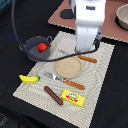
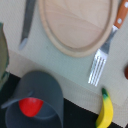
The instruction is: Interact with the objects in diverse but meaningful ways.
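We count one red tomato (image 1: 43, 47), one yellow banana (image 1: 29, 79), one brown sausage (image 1: 53, 95), one yellow rectangular packet (image 1: 72, 97), one grey two-handled pot (image 1: 31, 51), one round wooden board (image 1: 68, 67), one fork (image 1: 64, 80), one knife (image 1: 86, 58).

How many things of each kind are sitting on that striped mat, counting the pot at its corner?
Toy foods: 4 (tomato, banana, sausage, yellow packet)
Cutlery: 2 (fork, knife)
Pot: 1
Wooden plate: 1
Total: 8

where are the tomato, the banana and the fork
tomato (image 1: 43, 47), exterior view, middle of the fruit, inside the pot
banana (image 1: 29, 79), exterior view, middle of its curve
fork (image 2: 98, 68), wrist view, on the tines
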You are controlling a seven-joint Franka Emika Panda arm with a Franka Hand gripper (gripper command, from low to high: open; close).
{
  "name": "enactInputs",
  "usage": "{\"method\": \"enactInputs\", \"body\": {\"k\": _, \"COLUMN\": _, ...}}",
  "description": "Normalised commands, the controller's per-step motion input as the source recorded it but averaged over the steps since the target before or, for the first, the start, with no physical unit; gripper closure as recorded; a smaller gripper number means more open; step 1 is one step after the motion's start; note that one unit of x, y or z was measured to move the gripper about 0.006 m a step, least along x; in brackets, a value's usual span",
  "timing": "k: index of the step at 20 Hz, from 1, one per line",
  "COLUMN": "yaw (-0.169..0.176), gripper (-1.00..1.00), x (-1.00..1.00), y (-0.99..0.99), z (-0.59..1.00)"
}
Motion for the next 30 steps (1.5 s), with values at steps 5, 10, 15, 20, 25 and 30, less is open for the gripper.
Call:
{"method": "enactInputs", "body": {"k": 5, "yaw": 0.000, "gripper": -1.00, "x": -0.47, "y": 0.80, "z": 0.00}}
{"method": "enactInputs", "body": {"k": 10, "yaw": 0.000, "gripper": -1.00, "x": -0.41, "y": 0.79, "z": -0.04}}
{"method": "enactInputs", "body": {"k": 15, "yaw": 0.000, "gripper": -1.00, "x": -0.39, "y": 0.81, "z": -0.01}}
{"method": "enactInputs", "body": {"k": 20, "yaw": -0.011, "gripper": -1.00, "x": -0.41, "y": 0.72, "z": -0.04}}
{"method": "enactInputs", "body": {"k": 25, "yaw": -0.041, "gripper": -1.00, "x": -0.44, "y": 0.61, "z": -0.11}}
{"method": "enactInputs", "body": {"k": 30, "yaw": -0.112, "gripper": -1.00, "x": -0.42, "y": 0.41, "z": -0.19}}
